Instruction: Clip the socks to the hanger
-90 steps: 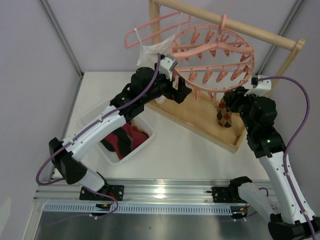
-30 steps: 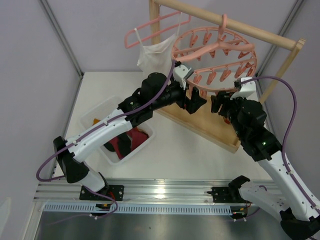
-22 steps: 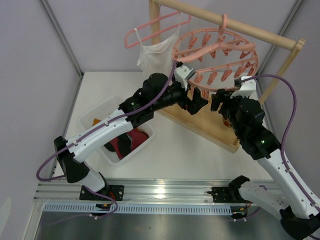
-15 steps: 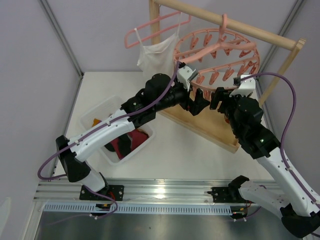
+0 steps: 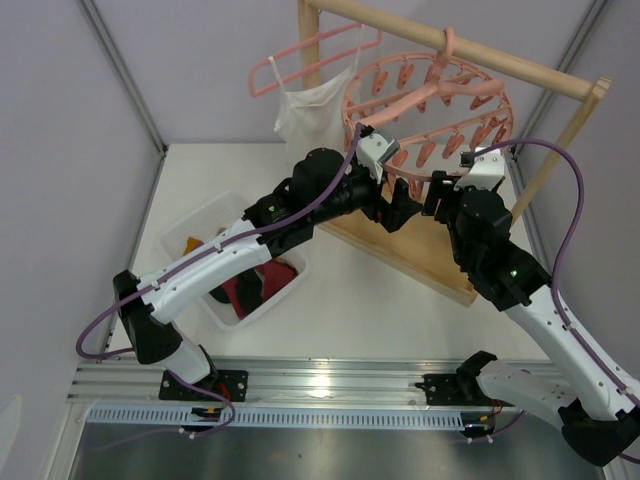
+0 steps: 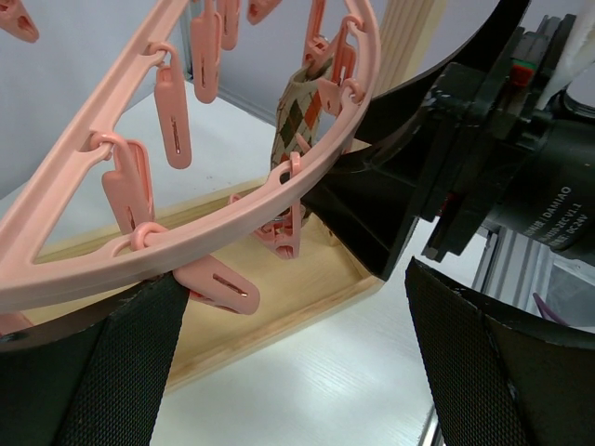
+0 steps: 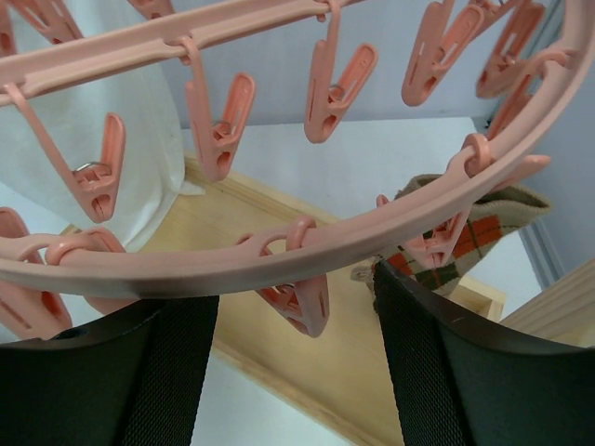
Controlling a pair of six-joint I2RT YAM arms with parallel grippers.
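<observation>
Facing the hanger rim closely, left pincer and right pincer both stand released.

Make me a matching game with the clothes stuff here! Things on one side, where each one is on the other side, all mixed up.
Things:
1. argyle sock
2. white top
3. red socks
4. round pink hanger

Places:
A. lying in the white bin
B. hooked over the wooden rod
C. dangling from the round pink hanger
D. hanging from the thin pink coat hanger

Right pairs: 1-C, 2-D, 3-A, 4-B.
</observation>
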